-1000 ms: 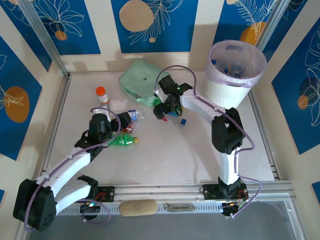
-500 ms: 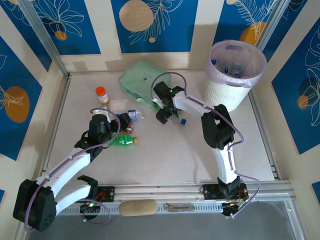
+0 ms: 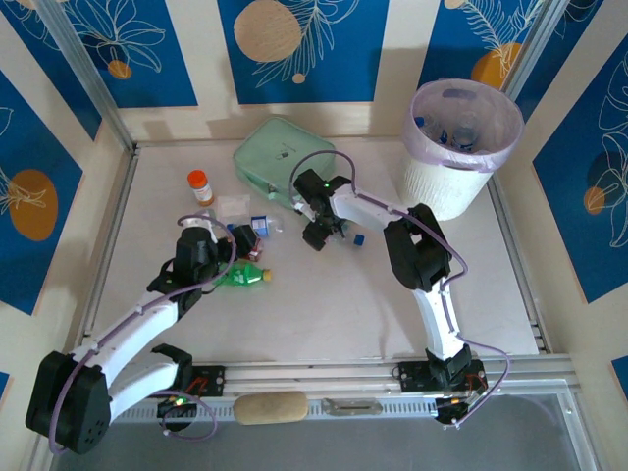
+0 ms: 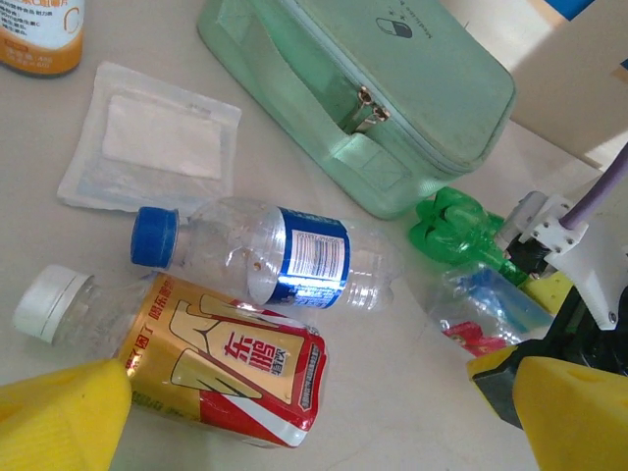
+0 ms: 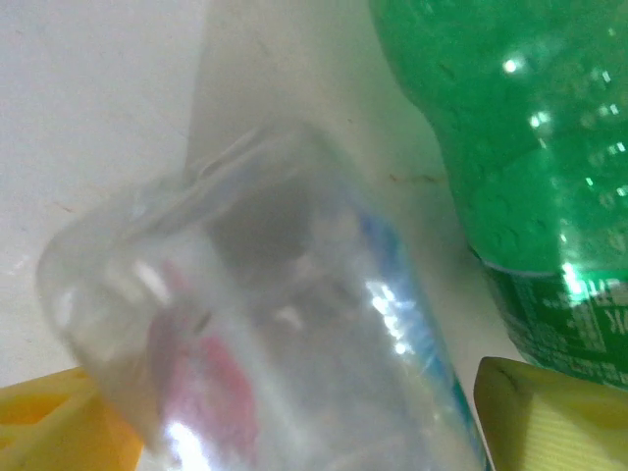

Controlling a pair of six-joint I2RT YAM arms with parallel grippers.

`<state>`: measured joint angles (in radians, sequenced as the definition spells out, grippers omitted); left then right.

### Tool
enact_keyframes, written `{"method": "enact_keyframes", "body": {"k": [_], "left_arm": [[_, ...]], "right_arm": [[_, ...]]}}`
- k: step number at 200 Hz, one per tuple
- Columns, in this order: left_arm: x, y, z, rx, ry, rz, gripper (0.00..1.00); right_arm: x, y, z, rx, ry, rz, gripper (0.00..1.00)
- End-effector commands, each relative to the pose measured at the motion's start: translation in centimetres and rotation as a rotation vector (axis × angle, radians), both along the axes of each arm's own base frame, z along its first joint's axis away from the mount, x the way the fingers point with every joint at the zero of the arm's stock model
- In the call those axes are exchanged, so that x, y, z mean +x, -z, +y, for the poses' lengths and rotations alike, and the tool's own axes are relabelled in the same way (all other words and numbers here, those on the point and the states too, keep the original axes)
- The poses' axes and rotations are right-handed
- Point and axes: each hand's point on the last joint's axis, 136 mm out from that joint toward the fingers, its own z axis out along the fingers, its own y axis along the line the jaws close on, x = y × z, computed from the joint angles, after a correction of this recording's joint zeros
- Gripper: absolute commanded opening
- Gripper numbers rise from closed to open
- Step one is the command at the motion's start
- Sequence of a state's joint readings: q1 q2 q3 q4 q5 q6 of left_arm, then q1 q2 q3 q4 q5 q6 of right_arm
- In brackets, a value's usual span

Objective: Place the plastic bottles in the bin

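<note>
The right jaws are seen spread wide, yellow fingers [image 5: 549, 412] set either side of a smooth clear bottle [image 5: 294, 324]. It lies just beside a dimpled green bottle [image 5: 530, 147], near the soft mint pouch [image 3: 280, 157]. The left jaws are held open too, above a crinkled blue-labelled bottle [image 4: 294, 257] lying on its side. Another green bottle [image 3: 240, 277] is seen on the counter [image 3: 343, 314], whose near half lies bare. The round white bin [image 3: 432, 186], bag-lined, is stood in the far right corner, bottles [image 3: 453, 130] already inside.
</note>
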<state>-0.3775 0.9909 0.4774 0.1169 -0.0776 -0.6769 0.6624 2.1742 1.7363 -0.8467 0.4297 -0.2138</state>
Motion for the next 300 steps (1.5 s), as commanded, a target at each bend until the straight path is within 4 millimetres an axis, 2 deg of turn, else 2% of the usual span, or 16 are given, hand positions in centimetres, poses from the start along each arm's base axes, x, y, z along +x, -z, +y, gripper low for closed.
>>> {"method": "enact_keyframes", "body": {"k": [1,38,67,109,128,151,187,257,281,300], "left_arm": [[0.1,-0.3,0.0,-0.027,0.003,-0.012,1.0],[0.0,-0.2,0.0,-0.028,0.001,-0.009,1.0],[0.1,-0.2,0.0,-0.031,0.001,-0.009,1.0],[0.0,-0.2,-0.1,-0.035,0.003,-0.008,1.0],[0.0,-0.2,0.0,-0.035,0.002,-0.008,1.0],[0.0,-0.2,-0.1,-0.038,0.001,-0.008,1.0],[0.1,-0.3,-0.1,-0.039,0.002,-0.009,1.0],[0.5,-0.3,-0.7,-0.049,0.024,-0.012,1.0],[0.5,-0.2,-1.0,-0.056,0.038,-0.01,1.0],[0.6,-0.2,-1.5,-0.063,0.063,-0.006,1.0]], "right_arm": [[-0.5,0.8,1.1,0.009,-0.025,0.039,0.82],[-0.6,1.2,1.2,0.004,-0.028,0.053,0.66],[-0.7,1.3,1.1,-0.001,-0.027,0.057,0.62],[-1.2,1.8,0.8,-0.009,-0.024,0.079,0.48],[-1.2,1.4,1.0,0.002,-0.023,0.075,0.45],[-0.9,-0.1,1.7,0.05,-0.013,0.052,0.41],[-0.4,-5.0,3.6,0.204,-0.003,-0.004,0.4],[-0.1,-17.3,5.9,0.549,0.013,-0.062,0.39],[0.7,-21.8,5.1,0.666,0.055,-0.114,0.38],[2.8,-24.5,2.9,0.702,0.154,-0.194,0.37]]}}
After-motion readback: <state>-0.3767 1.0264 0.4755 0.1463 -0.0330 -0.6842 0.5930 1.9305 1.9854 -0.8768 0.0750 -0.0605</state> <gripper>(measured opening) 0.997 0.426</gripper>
